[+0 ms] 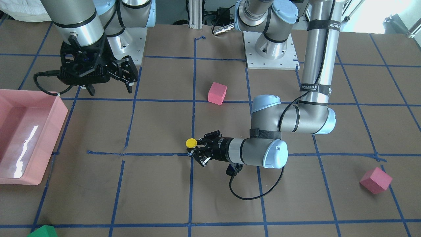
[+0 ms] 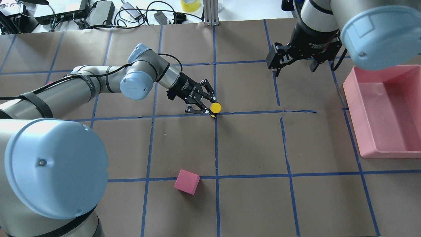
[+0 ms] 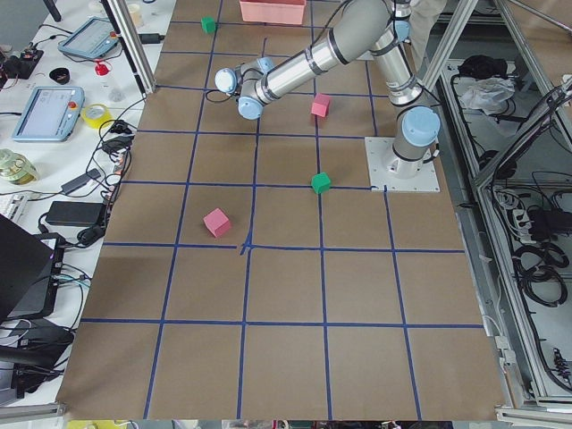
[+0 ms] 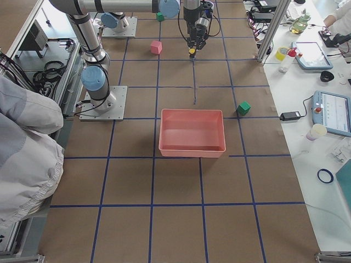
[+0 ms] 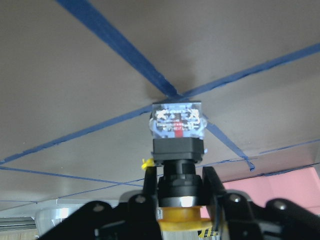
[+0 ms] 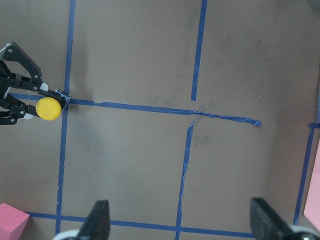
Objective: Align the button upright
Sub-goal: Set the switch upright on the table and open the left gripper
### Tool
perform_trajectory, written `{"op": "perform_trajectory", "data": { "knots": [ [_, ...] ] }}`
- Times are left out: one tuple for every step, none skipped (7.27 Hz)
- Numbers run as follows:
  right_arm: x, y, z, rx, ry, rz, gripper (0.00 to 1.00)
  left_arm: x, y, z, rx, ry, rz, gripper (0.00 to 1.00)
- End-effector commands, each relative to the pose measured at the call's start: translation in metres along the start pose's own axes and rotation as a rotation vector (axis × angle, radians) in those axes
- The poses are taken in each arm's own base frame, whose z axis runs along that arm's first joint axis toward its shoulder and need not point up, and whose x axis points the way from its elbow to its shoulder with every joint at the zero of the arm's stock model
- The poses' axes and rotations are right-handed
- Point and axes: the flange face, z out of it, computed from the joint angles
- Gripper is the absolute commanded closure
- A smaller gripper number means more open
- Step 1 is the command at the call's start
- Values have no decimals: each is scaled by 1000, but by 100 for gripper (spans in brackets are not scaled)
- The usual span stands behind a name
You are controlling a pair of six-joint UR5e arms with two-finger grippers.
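Left gripper (image 1: 193, 149) holds the yellow-capped button (image 1: 191, 143) at a blue tape line (image 1: 148, 153).

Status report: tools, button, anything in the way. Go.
Left tool shut on button, yellow cap up, at the tape crossing. Right tool open, empty, by the pink tray. Nothing near; pink cube well clear.

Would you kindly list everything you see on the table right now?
Small push-button with round yellow cap, black body, silvery base: one; at mid-table tape crossing, cap up.
Pink foam cubes: two; one before the robot's bases, one toward the table's left end.
Green foam cubes: two; one beside the left arm's base plate, one at the operators' edge.
Pink plastic tray: one; robot's right side.
Brown paper table with blue tape grid: one.
Left pincer: one, black; shut on the button.
Right pincer: one, black; open, near the tray.
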Motion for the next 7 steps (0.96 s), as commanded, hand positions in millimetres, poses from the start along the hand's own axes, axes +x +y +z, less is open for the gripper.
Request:
{"op": "perform_trajectory", "data": {
  "knots": [
    [0, 0, 0, 0, 0, 0, 0, -1, -1, 1, 3, 0, 59, 0],
    [0, 0, -1, 1, 0, 0, 0, 3, 12, -10, 16, 14, 69, 0],
    [0, 0, 0, 0, 0, 0, 0, 15, 31, -32, 55, 34, 112, 0],
    [0, 0, 0, 0, 0, 0, 0, 23, 51, -60, 170, 6, 161, 0],
    [0, 0, 0, 0, -2, 0, 0, 26, 70, -95, 282, -4, 208, 0],
    [0, 0, 0, 0, -2, 0, 0, 21, 87, -129, 321, 33, 222, 0],
    [-1, 0, 0, 0, 0, 0, 0, 13, 103, -156, 375, 37, 278, 0]
  ]
}}
